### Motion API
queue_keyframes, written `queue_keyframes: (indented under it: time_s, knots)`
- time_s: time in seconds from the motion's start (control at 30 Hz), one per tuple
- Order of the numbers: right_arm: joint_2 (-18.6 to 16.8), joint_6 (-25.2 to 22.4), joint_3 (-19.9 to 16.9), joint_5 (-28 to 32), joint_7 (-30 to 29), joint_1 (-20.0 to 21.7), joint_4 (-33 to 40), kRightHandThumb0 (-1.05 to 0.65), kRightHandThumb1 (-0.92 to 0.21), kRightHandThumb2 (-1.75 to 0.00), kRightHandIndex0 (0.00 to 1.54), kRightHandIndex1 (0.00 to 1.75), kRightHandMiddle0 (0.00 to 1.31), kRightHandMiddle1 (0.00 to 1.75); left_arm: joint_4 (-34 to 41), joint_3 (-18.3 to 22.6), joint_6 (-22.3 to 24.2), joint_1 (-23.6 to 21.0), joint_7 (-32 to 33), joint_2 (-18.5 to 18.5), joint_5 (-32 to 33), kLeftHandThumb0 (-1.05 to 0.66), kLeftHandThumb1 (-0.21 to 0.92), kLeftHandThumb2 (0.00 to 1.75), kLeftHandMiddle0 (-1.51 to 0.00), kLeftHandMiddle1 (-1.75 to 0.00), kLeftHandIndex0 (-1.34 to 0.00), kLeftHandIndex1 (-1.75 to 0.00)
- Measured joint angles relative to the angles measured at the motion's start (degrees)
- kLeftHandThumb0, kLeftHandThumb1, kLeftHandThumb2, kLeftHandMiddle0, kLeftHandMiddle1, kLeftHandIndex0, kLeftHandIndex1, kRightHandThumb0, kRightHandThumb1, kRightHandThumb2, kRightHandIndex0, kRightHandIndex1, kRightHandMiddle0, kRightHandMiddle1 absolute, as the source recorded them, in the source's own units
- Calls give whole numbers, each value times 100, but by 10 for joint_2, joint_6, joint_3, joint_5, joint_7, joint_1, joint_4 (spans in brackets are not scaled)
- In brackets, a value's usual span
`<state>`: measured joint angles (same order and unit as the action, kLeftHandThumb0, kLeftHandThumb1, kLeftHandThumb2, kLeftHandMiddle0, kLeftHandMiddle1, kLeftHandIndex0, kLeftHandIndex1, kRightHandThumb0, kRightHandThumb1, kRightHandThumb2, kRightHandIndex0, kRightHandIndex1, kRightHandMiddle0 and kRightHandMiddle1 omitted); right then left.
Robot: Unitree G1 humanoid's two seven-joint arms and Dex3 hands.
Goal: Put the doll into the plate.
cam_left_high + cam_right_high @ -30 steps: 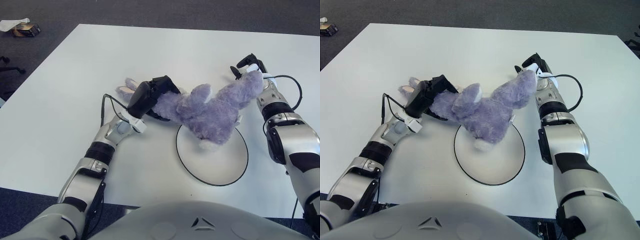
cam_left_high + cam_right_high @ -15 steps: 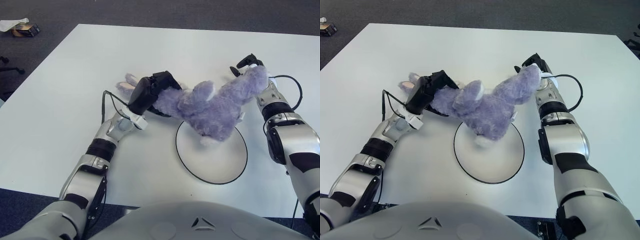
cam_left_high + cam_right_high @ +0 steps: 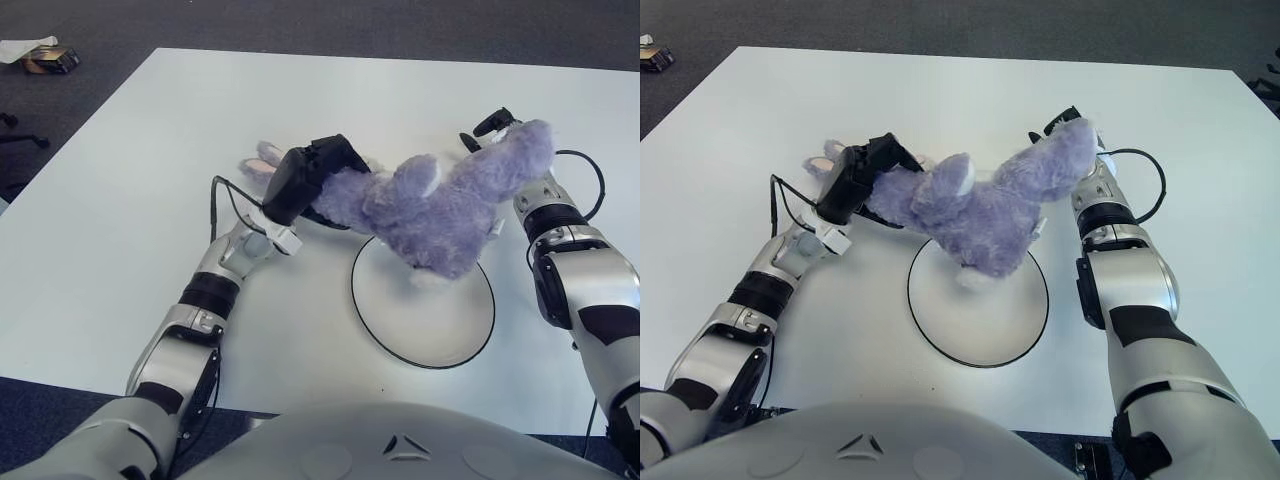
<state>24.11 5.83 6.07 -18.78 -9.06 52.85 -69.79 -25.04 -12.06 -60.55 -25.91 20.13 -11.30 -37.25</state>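
Doll (image 3: pixel 430 210) lifted higher above plate (image 3: pixel 430 325) rim.

We see the purple plush doll (image 3: pixel 975 215) held in our left hand over the white desk (image 3: pixel 940 100). Our left hand (image 3: pixel 862 177) grips its head end by the pink-lined ears; our right hand (image 3: pixel 1068 128) is empty beneath the far end. The body hangs over the white plate's (image 3: pixel 980 330) far edge.

Purple doll (image 3: pixel 430 205) above white plate (image 3: pixel 440 325)
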Motion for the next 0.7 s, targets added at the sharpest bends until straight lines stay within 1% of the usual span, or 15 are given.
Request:
queue_keyframes:
  time_s: [0.17, 0.33, 0.53, 0.7]
  knots:
    - [0, -4, 2, 0, -3, 1, -2, -1, -89, -61, 13, 175, 11, 175, 26, -8, 7, -4, -24, 6, 14, -52, 20, 146, -125, -175, -71, -175]
    - [-1, -7, 2, 0, -5, 1, -3, -1, -91, -58, 11, 175, 10, 175, 35, -10, 15, -9, -41, 9, 31, -52, 20, 146, -127, -175, -70, -175]
    - [-1, -10, 2, 0, -4, 1, -4, -1, -92, -57, 11, 175, 9, 175, 39, -14, 19, -10, -63, 12, 47, -52, 20, 145, -128, -175, -70, -175]
    - [0, -10, 4, 0, 0, 1, -6, -1, -92, -57, 11, 175, 9, 175, 47, -22, 20, -10, -91, 16, 80, -52, 21, 145, -127, -175, -70, -175]
